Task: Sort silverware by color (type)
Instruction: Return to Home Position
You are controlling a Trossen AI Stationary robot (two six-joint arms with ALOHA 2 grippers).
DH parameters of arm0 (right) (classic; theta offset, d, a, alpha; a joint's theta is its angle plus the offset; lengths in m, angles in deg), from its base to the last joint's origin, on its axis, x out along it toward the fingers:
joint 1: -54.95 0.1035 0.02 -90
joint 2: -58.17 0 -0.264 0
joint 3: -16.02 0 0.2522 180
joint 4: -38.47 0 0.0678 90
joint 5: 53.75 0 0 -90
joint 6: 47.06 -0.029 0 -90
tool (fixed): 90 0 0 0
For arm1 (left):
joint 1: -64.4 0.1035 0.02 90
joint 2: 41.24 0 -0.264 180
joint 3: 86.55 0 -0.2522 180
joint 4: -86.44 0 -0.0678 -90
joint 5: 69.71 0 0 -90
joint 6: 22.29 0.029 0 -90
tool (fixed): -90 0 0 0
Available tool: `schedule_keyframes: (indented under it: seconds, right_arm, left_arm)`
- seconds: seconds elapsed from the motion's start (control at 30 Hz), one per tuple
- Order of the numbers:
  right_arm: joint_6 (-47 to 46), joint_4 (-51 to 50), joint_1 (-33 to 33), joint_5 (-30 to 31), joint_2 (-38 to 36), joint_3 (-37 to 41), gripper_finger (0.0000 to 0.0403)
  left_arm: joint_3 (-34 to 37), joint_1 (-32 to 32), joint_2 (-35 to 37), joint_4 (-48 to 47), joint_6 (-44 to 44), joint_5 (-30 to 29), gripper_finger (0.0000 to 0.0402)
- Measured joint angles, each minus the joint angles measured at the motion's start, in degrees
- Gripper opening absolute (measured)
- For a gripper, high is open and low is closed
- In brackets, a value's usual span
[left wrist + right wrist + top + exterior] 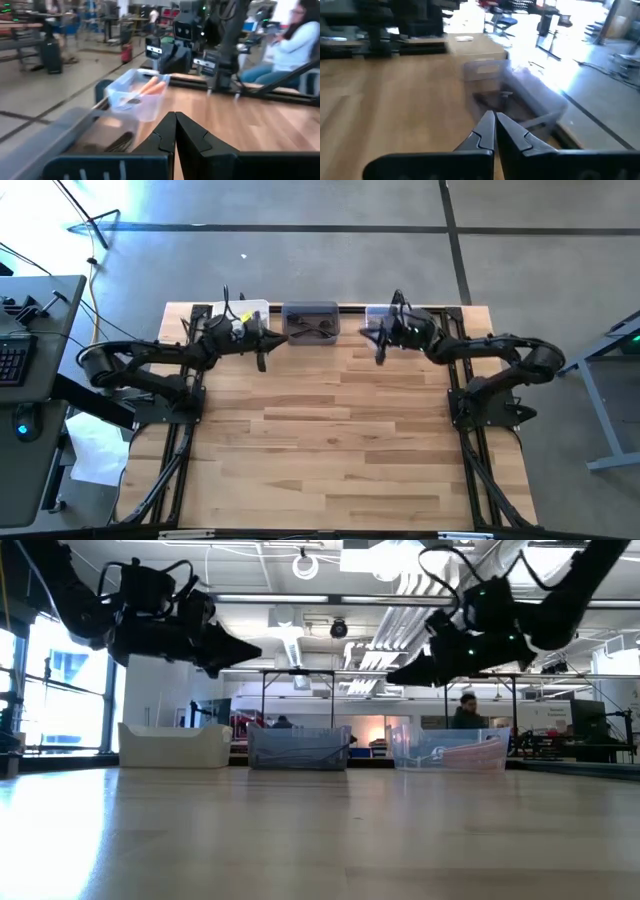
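Note:
Three bins stand in a row at the table's far edge: a white one [172, 745], a grey one [298, 748] and a clear one [447, 750]. Orange-handled forks [151, 88] lie in the clear bin [137, 97]. Dark forks [312, 330] lie in the grey bin [75, 135]. My left gripper [262, 360] hangs shut and empty above the table, at the grey bin's left edge and pointing level. My right gripper [380, 356] hangs shut and empty in front of the clear bin. No silverware shows on the tabletop.
The wooden tabletop [330, 440] spreads wide in front of the bins, between the two arm bases. A person [300, 45] sits beyond the table's right side, and other workbenches [300, 680] stand in the room behind.

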Motion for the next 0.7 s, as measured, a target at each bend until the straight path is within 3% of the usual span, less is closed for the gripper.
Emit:
schedule_keyframes:
  seconds: [0.2, 0.43, 0.57, 0.7]
  right_arm:
    - [-1.2, 5.1, 0.4, -4.1, -7.4, 10.9, 0.0000]
    - [-3.2, 7.7, -1.3, -6.5, -22.3, 23.2, 0.0000]
    - [-4.2, 6.5, -1.3, -6.7, -31.1, 27.6, 0.0000]
    - [-3.9, -1.9, -1.5, -6.3, -38.1, 27.6, 0.0000]
  left_arm:
    - [1.0, -3.0, -3.2, 0.8, 0.2, 0.1, 0.0000]
    - [7.9, -2.8, 4.2, 1.0, -0.5, 1.6, 0.0000]
    - [10.7, -5.1, 6.5, 0.7, -0.5, -2.1, 0.0000]
    - [12.8, -6.8, 7.9, 0.9, 0.6, -6.7, 0.0000]
